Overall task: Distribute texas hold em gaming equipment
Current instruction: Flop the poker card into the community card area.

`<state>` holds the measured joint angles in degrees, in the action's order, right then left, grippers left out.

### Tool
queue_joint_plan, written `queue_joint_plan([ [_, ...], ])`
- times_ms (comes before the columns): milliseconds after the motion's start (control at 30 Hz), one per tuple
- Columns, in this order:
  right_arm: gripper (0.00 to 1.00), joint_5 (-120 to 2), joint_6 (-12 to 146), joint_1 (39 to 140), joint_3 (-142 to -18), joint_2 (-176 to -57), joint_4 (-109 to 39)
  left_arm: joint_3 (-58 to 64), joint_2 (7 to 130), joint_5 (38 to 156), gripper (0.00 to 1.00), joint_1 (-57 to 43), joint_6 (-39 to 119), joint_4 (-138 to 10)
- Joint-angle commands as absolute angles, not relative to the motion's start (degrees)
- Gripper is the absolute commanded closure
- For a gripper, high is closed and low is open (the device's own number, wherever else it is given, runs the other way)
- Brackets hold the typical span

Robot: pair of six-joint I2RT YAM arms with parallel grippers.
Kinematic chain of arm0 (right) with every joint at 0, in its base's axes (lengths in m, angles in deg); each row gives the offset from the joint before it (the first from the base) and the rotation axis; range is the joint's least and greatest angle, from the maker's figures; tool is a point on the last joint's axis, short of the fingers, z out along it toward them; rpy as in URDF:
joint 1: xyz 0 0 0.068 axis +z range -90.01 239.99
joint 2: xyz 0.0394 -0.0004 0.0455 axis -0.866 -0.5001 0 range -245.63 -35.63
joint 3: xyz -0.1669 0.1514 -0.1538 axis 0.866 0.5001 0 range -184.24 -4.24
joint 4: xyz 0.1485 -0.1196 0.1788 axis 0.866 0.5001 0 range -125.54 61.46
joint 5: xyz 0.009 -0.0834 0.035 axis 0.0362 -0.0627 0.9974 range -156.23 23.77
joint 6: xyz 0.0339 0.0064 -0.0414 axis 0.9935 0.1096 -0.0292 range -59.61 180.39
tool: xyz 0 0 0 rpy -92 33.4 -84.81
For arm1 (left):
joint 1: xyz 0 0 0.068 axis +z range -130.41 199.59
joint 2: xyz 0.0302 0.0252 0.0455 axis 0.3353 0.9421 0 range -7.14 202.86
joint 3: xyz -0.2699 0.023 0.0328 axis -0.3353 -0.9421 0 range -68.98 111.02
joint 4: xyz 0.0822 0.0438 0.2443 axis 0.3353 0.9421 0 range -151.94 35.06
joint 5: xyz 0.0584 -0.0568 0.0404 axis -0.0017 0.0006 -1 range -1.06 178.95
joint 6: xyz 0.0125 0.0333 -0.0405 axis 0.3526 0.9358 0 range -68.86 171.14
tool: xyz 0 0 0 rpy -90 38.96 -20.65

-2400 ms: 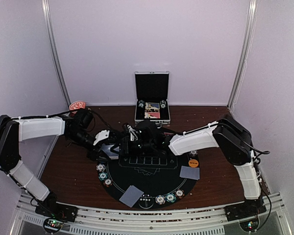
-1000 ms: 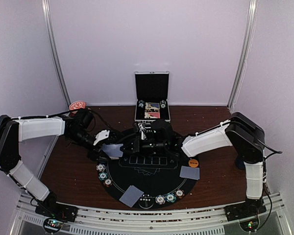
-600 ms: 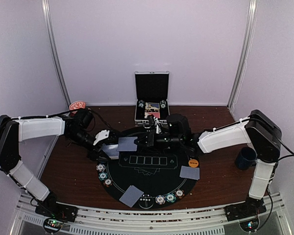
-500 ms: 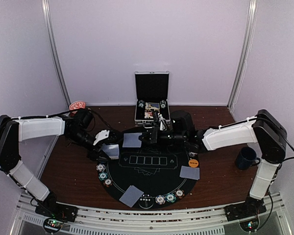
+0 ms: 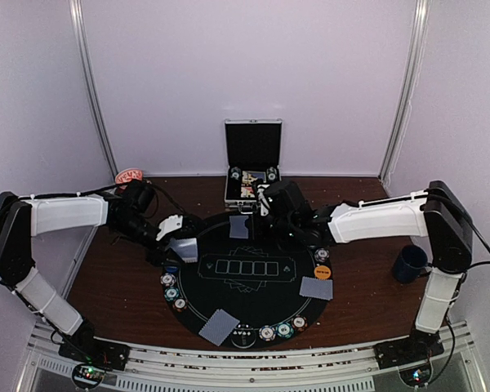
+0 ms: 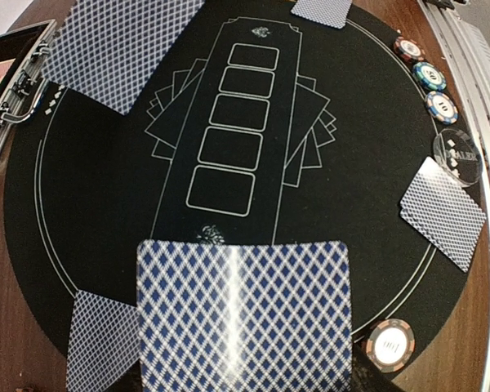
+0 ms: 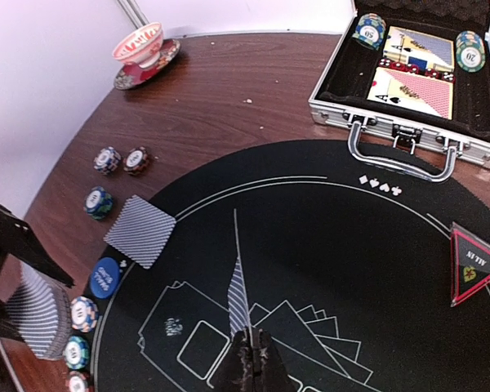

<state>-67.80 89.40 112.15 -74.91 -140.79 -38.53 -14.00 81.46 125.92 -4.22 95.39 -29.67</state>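
My left gripper [image 5: 176, 238] hovers at the left rim of the round black mat [image 5: 253, 304], shut on a deck of diamond-backed playing cards [image 6: 243, 318] that hides its fingers in the left wrist view. My right gripper [image 7: 251, 336] is shut on one card [image 7: 240, 300], seen edge-on. From above, that card [image 5: 239, 226] hangs over the far part of the mat, near the case. Dealt cards lie at the front [image 5: 219, 326], the right [image 5: 316, 287] and the left [image 7: 139, 231]. Striped chips [image 5: 278, 331] ring the mat. An orange button [image 5: 322, 272] and a blue button [image 7: 104, 277] lie at its edges.
An open silver case [image 5: 254, 175] with chips and cards stands behind the mat. A dark blue mug [image 5: 409, 263] sits at the right. A red cup on a saucer [image 5: 131, 175] stands at the back left. A red triangular marker [image 7: 472, 265] lies on the mat.
The right gripper has carried one card from beside the deck back and right, toward the case. Its arm has swung back, uncovering the mug. The left arm has stayed still.
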Motion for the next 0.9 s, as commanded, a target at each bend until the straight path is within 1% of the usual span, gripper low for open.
queue_joint_plan([
  [0,1.00,-79.05,83.60,115.25,-79.91,-144.04,-32.46,-13.70,81.49,124.56,0.42,-3.05,93.46,-32.48],
  [333,1.00,-98.30,76.95,121.65,-89.93,-152.57,-25.27,-12.16,82.24,124.57,0.42,-0.19,91.57,-33.11],
  [467,1.00,-102.72,74.54,123.51,-94.01,-157.24,-23.48,-12.17,82.33,124.85,0.41,-0.18,91.49,-33.16],
  [667,1.00,-101.65,70.34,125.81,-97.94,-162.64,-24.29,-12.17,82.24,124.98,0.41,-0.17,91.47,-33.20],
  [867,1.00,-96.35,68.28,126.51,-100.01,-165.52,-26.49,-12.22,82.41,125.42,0.41,-0.18,91.50,-33.20],
])
